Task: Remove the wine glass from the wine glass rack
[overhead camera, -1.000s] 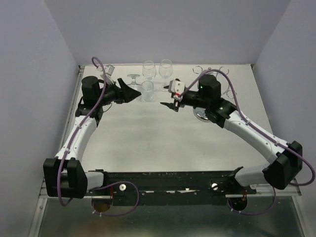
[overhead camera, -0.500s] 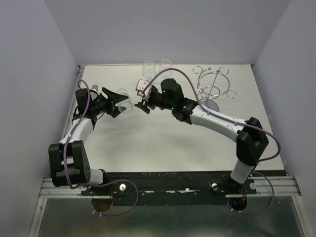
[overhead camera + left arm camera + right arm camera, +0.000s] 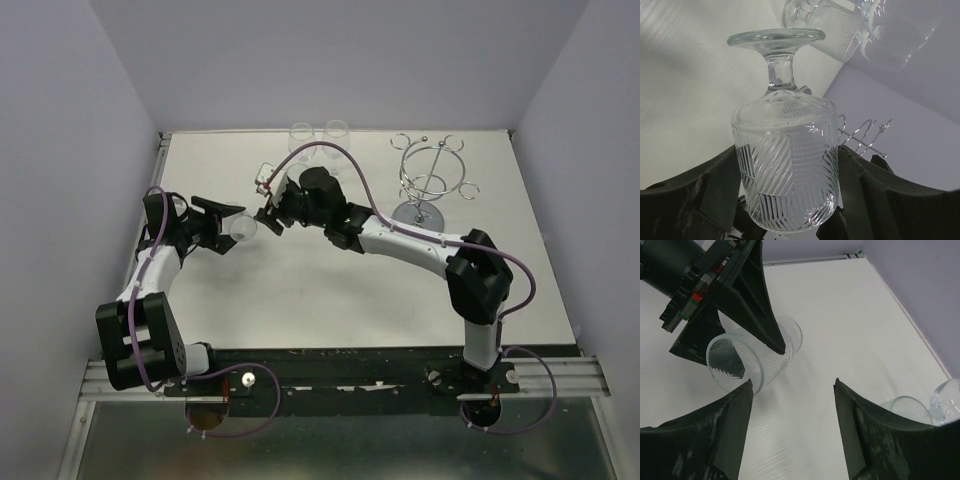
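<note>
Glass: clear ribbed wine glass (image 3: 787, 175), tilted on its side, gripped round the bowl by the left gripper (image 3: 231, 223).
Change: drawn leftward and nearer over the last second, away from the clear stemmed glasses (image 3: 302, 136) at the back.
Right gripper (image 3: 792, 390): shifted leftward; fingers apart, empty, near the glass.
Rack: shiny chrome wire stand (image 3: 432, 180), well apart from the glass, bare.
Meaning: removal looks done; probably passing the glass to the right gripper next.
</note>
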You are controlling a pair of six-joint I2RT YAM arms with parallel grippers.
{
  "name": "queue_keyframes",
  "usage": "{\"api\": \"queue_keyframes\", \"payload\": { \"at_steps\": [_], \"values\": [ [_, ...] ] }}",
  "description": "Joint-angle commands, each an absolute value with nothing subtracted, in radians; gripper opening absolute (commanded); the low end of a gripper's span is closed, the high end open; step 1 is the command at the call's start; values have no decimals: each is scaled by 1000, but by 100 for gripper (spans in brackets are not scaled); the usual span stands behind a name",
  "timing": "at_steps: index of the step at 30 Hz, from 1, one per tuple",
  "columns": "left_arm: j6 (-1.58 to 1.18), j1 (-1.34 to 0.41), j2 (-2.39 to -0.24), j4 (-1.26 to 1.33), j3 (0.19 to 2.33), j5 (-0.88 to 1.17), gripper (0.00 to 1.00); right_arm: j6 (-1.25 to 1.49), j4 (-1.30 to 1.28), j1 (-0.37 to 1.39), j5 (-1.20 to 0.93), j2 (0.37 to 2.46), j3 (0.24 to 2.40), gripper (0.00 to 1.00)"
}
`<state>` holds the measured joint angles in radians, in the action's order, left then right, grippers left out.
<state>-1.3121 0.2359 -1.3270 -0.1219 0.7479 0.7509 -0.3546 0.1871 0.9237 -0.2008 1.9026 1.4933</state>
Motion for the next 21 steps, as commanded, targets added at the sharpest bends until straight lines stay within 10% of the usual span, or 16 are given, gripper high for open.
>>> {"api": "queue_keyframes", "payload": {
  "at_steps": [1,21],
  "values": [
    [-1382,244,-1275,-186,750,721,0,-236,215,943,-175,1959,1546,72],
    [-1457,275,-1253,-247,729,724,0,-120,202,965,-144,2135,1684,58]
  ]
}}
